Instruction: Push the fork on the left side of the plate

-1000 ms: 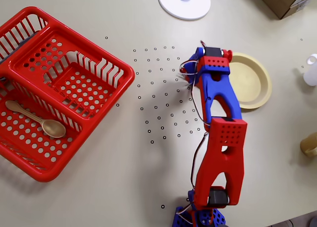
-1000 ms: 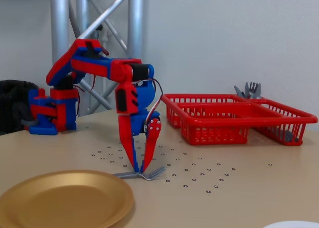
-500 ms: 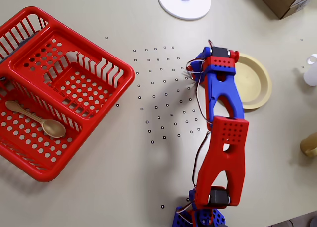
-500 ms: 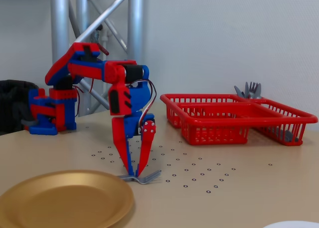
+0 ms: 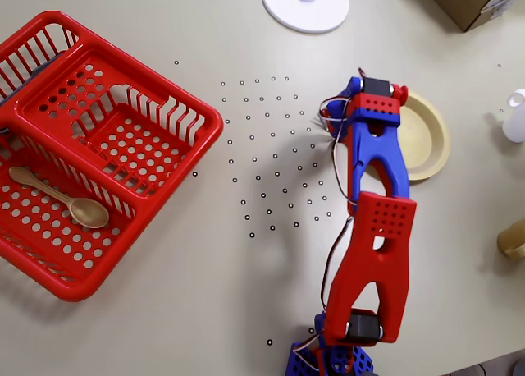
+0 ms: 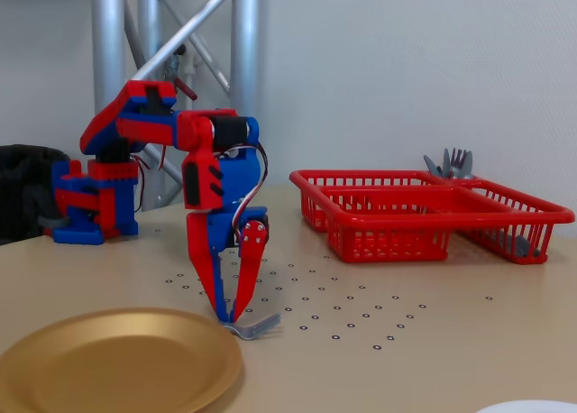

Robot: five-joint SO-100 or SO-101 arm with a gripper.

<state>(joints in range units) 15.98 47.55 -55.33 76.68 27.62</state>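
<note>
Both fingers of the gripper [image 6: 227, 316] point down, tips nearly together, touching the fork [image 6: 252, 326] on the table. The fork's tines extend right of the fingertips, just beside the plate [image 6: 108, 363] rim.

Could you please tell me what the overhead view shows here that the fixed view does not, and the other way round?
Only the overhead view shows the wooden spoon lying in the basket, the whole white disc and the cardboard box. Only the fixed view shows the gripper with its tips down at the fork beside the plate, the spare forks standing at the basket's far end, and the metal truss. Both show the arm, the plate, the red basket and the dotted table.
</note>
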